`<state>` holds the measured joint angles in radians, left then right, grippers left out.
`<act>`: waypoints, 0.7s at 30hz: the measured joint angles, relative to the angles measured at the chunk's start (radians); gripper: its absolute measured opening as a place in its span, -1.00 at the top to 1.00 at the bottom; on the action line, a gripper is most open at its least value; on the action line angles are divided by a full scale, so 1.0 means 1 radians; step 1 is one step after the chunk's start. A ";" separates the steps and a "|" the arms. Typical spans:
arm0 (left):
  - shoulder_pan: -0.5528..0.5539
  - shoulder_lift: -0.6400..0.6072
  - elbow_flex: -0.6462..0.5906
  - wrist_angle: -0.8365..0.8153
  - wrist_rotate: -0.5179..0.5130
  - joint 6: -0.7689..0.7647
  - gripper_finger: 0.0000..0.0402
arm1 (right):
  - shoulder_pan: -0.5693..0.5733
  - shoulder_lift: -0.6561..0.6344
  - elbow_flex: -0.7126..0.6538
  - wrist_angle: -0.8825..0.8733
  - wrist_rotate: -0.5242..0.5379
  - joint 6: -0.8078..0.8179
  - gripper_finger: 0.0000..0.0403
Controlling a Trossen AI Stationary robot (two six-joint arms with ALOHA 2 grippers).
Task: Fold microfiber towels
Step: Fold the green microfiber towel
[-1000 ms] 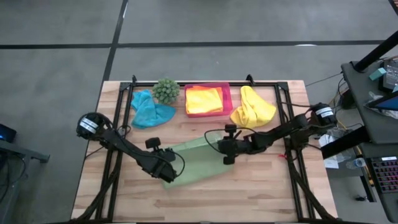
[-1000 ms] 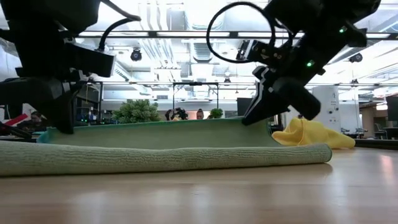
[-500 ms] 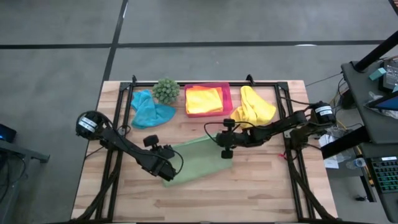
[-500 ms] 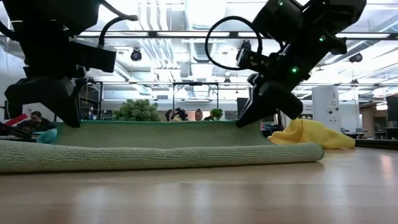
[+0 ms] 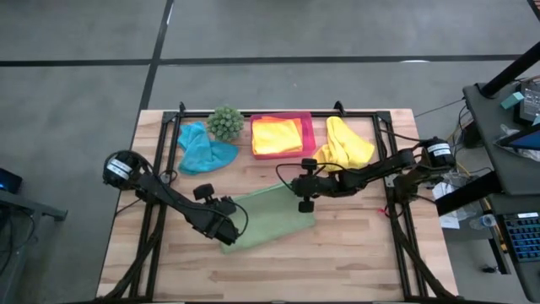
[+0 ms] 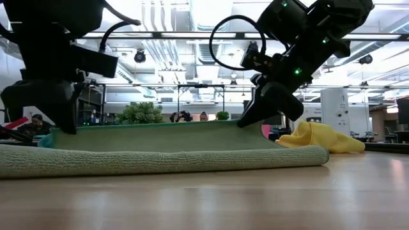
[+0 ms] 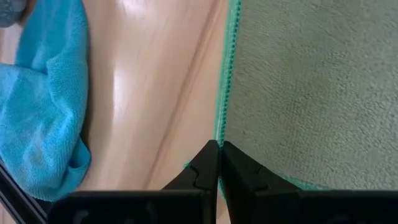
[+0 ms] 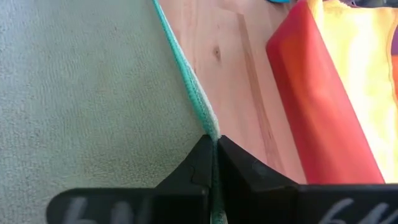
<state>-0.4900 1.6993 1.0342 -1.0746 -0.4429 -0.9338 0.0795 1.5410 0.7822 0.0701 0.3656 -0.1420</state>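
The left hand [image 5: 221, 221] is clamped on one corner of the light green towel [image 5: 268, 218]; its fingers [image 7: 205, 169] are pressed together over the teal-stitched hem. The right hand [image 5: 305, 200] is clamped in the same way on the neighbouring corner, at about 2 o'clock from the left hand. Between the two hands the held edge is lifted and stretched, as the low view shows, while the rest of the towel lies on the wooden surface [image 5: 354, 253] near its centre.

The step in hand appears to be the first fold: a raised edge already carried over the flat part. The next move would call for both hands to open together and let the edge drop on the far side.

Outward, at 12 o'clock, stand the pink tray [image 5: 309, 135] holding a folded yellow and orange towel [image 5: 277, 137], the crumpled yellow towel [image 5: 343, 145] at 1 o'clock, and the teal blue towel [image 5: 202, 149] beside the spiky plant [image 5: 225, 122] at 11 o'clock.
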 joint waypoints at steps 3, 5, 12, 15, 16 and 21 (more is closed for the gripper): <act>0.001 0.000 -0.003 -0.001 -0.016 -0.022 1.00 | 0.000 0.000 0.000 0.005 0.000 0.009 0.91; 0.005 0.000 -0.005 -0.001 -0.011 -0.029 0.97 | 0.000 0.000 0.000 0.015 0.000 0.020 0.84; 0.008 0.000 -0.005 -0.021 -0.008 -0.029 0.71 | -0.019 -0.006 0.000 0.017 0.002 0.038 0.53; 0.012 -0.001 0.005 -0.036 0.011 -0.029 0.61 | -0.027 -0.029 0.000 0.016 0.002 0.037 0.43; 0.014 -0.006 0.008 -0.036 0.029 -0.029 0.58 | -0.027 -0.041 0.000 0.015 0.002 0.038 0.41; 0.019 -0.039 0.039 -0.036 0.126 -0.029 0.50 | -0.021 -0.122 0.030 -0.092 0.001 0.097 0.35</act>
<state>-0.4706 1.6605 1.0735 -1.1107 -0.3168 -0.9627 0.0585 1.4187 0.8126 -0.0224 0.3663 -0.0448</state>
